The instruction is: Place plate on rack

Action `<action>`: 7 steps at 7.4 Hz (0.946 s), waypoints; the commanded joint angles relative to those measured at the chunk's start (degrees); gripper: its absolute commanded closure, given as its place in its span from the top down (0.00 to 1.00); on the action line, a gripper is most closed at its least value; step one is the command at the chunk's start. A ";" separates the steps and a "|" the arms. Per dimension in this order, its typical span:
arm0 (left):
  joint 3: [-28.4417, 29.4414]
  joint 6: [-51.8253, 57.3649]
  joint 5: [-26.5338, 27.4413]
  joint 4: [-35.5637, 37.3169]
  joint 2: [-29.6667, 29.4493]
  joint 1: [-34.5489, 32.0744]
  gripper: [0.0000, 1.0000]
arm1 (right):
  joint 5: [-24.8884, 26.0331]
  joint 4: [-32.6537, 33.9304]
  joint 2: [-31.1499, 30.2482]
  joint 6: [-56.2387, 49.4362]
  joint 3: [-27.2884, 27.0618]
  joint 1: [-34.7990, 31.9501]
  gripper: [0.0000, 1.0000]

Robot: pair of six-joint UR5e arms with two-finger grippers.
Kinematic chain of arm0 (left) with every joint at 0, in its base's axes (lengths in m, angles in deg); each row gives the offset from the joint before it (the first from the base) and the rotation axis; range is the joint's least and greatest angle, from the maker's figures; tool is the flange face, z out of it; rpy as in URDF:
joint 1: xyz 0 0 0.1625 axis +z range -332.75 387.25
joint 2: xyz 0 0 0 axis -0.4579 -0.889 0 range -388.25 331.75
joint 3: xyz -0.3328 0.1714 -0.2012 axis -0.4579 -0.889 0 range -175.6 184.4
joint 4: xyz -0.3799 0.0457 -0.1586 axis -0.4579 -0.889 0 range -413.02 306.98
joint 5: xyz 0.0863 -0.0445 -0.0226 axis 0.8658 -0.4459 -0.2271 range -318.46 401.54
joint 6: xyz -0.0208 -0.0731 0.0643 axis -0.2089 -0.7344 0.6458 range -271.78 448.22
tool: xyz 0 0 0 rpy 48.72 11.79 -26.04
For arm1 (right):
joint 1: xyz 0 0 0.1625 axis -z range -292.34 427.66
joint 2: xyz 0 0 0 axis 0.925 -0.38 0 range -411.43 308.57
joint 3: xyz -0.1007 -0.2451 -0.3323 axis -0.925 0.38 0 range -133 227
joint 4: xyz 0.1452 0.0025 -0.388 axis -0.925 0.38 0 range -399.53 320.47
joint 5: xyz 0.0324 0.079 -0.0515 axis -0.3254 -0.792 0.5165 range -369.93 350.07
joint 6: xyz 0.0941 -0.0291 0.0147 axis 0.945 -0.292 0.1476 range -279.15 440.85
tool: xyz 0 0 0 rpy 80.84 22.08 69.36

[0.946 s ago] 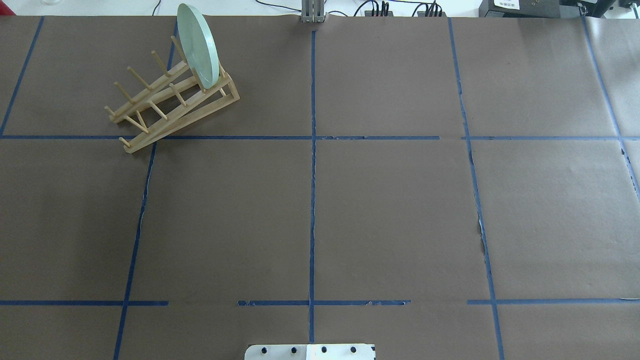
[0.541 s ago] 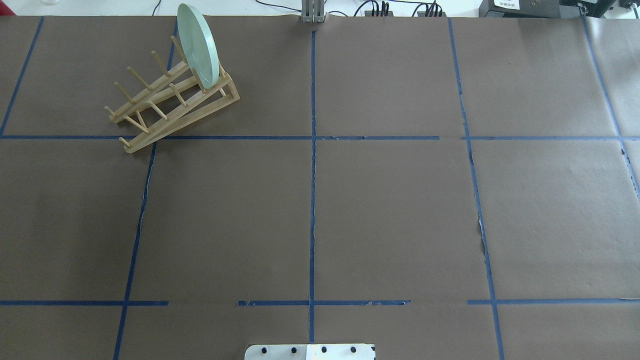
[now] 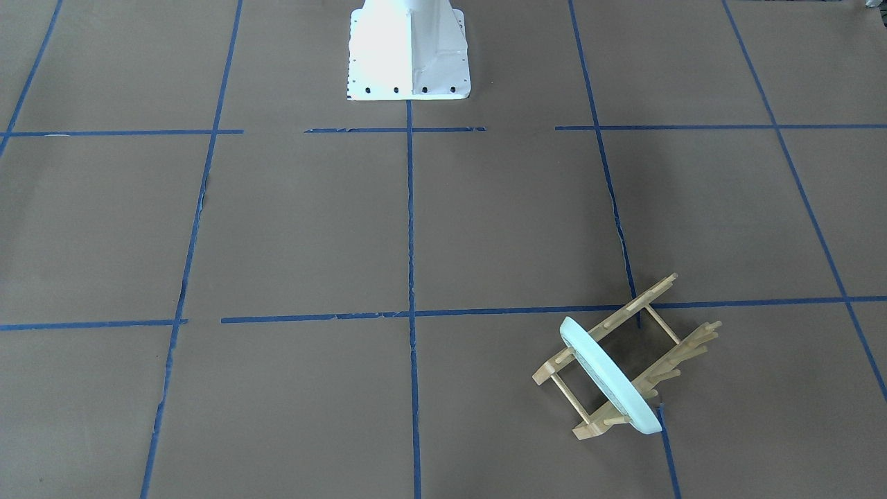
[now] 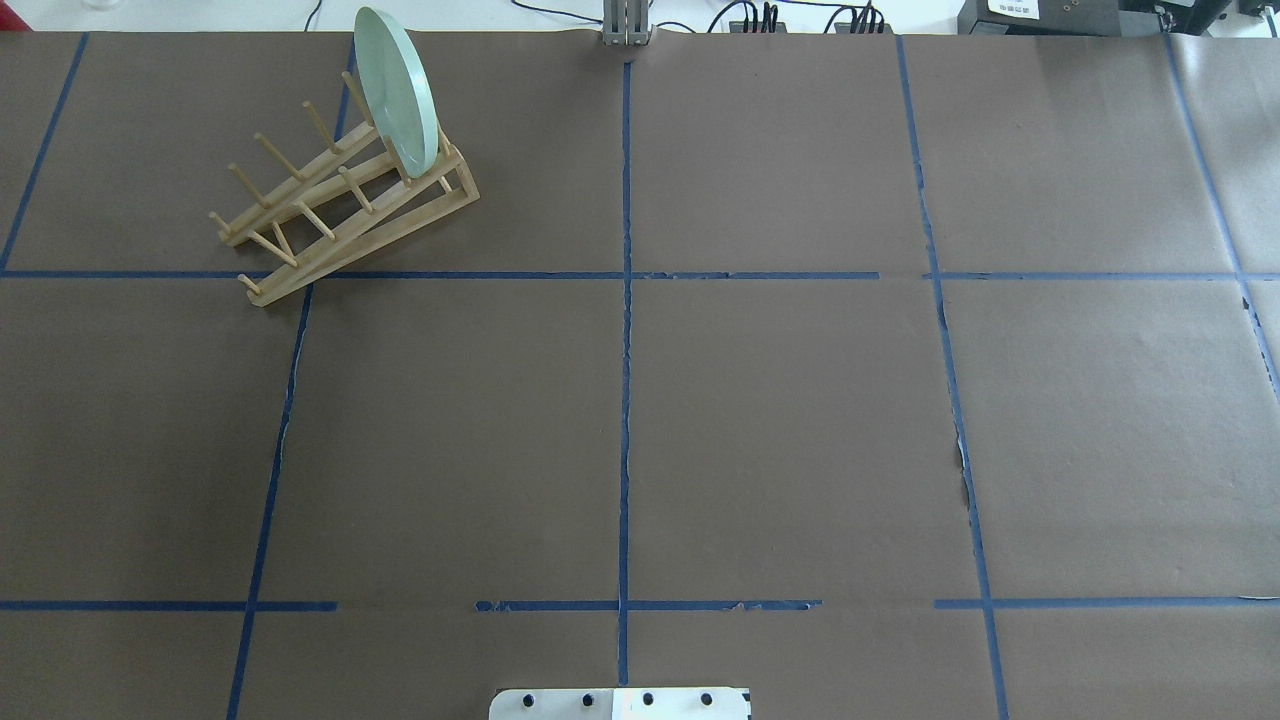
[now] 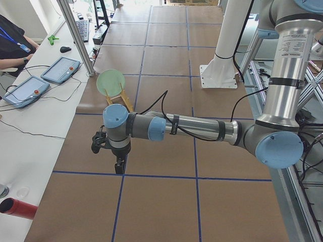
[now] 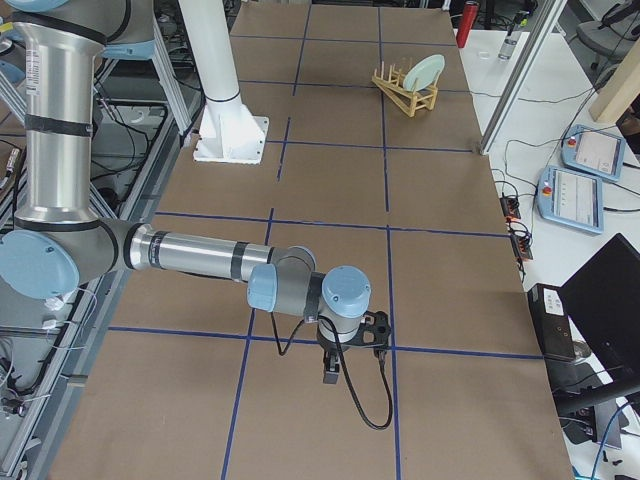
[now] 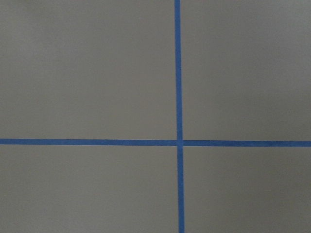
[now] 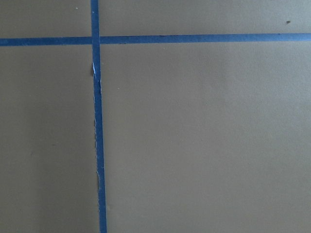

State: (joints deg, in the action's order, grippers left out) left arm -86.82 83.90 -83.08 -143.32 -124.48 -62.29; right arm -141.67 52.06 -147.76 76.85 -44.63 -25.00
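The left gripper (image 5: pixel 119 167) and right gripper (image 6: pixel 331 375) show only in the side views, too small to judge how their jaws stand. The plate (image 4: pixel 397 90) hides part of the rack's (image 4: pixel 330 250) far end behind it.

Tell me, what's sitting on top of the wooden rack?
A green plate stands on edge in the end slot of the rack. Where its bottom edge rests is covered.

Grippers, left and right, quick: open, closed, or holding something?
Left gripper: cannot tell, seen only from the side.
Right gripper: cannot tell, seen only from the side.
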 commanded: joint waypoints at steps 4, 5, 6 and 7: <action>-0.10 0.19 -12.72 0.64 0.78 0.33 1.00 | 0.00 -0.01 0.00 -0.03 0.05 0.03 1.00; -0.80 0.19 -12.67 0.56 0.78 0.24 1.00 | 0.00 -0.01 0.00 -0.03 -0.04 -0.06 1.00; -0.63 0.28 -12.50 0.47 0.78 0.33 1.00 | 0.00 -0.01 0.00 -0.03 -0.04 -0.06 1.00; -0.81 0.28 -12.41 0.47 0.78 0.24 1.00 | 0.00 -0.01 0.00 -0.03 0.04 0.03 1.00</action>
State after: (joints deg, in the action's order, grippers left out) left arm -87.46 84.15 -95.35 -142.82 -123.72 -61.99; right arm -141.67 52.05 -147.76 76.81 -44.64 -25.03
